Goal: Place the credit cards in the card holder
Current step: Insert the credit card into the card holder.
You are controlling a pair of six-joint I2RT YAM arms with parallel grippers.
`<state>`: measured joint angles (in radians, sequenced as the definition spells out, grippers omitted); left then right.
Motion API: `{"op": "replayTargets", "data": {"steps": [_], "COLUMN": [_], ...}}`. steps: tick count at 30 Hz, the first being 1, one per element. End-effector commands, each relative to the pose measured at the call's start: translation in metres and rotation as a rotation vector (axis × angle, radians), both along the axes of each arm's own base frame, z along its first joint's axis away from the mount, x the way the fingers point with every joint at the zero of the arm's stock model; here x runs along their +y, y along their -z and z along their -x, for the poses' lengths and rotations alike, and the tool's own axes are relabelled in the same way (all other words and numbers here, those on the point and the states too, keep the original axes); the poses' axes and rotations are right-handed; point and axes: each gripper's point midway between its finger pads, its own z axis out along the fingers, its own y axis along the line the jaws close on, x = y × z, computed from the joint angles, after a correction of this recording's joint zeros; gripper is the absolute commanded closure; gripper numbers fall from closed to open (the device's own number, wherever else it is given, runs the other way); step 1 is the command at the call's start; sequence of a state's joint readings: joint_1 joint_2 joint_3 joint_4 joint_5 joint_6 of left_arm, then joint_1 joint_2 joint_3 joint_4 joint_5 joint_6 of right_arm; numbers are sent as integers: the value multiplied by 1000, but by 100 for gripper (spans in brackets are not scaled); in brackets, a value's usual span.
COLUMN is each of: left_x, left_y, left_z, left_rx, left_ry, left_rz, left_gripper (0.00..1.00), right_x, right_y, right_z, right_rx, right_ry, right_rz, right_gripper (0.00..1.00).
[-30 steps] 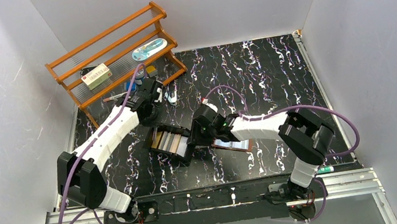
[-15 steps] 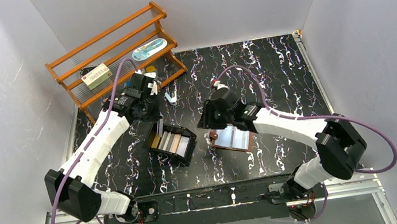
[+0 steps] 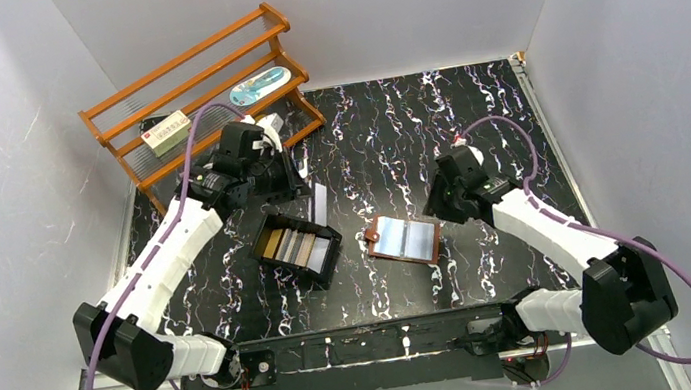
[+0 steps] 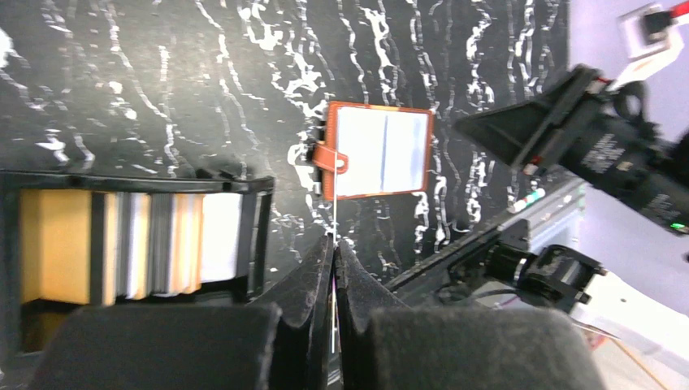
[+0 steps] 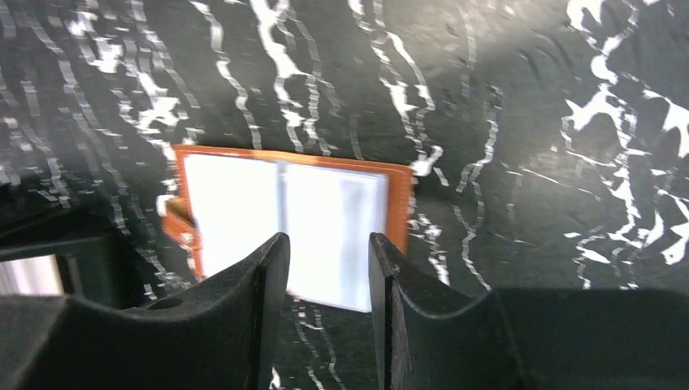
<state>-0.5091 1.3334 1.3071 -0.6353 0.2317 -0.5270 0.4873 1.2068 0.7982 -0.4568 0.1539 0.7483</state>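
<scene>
L hand (image 4: pixel 334 249) pressed together, pinching one card (image 4: pixel 335 207). Wrist cam: card edge-on, only a thin line. Top cam: its grey face shows. Wallet (image 3: pixel 406 238) open on counter (image 3: pixel 473 118), ahead of card tip, just off R hand (image 5: pixel 325 268), fingers spread, empty. Other cards (image 4: pixel 162 244) in tray (image 4: pixel 138 180) beside L hand.

The surface (image 3: pixel 473 118) is glossy black, marble-veined. The card holder (image 3: pixel 407 238) looks like smooth brown leather with shiny pale pockets. The shelf (image 3: pixel 195 82) is varnished wood.
</scene>
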Motion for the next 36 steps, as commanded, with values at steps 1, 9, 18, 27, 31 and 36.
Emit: {"op": "replayTargets", "data": {"steps": [1,9,18,27,31,36], "left_x": [-33,-78,-125,-142,-145,-145], "left_y": [-9,18,59,90,103,112], "left_z": [7,11,-4,-14,-10,-11], "left_rx": [47,87,125,158,192,195], "left_ry": [42,111,151,155,166,162], "left_rz": [178,184,133,114,117,114], "left_gripper": [100,100,100,100,100,100], "right_x": [-13,-18,2,9,-1,-2], "right_y": [18,43,66,61,55,43], "right_z": [11,4,16,9,6,6], "right_rx": [55,45,104,133,158,146], "right_ry": [-24,-98,-201,-244,-200,-173], "right_rz": [-7,13,-76,-80,-20,-25], "right_gripper": [51,51,54,54,54,52]}}
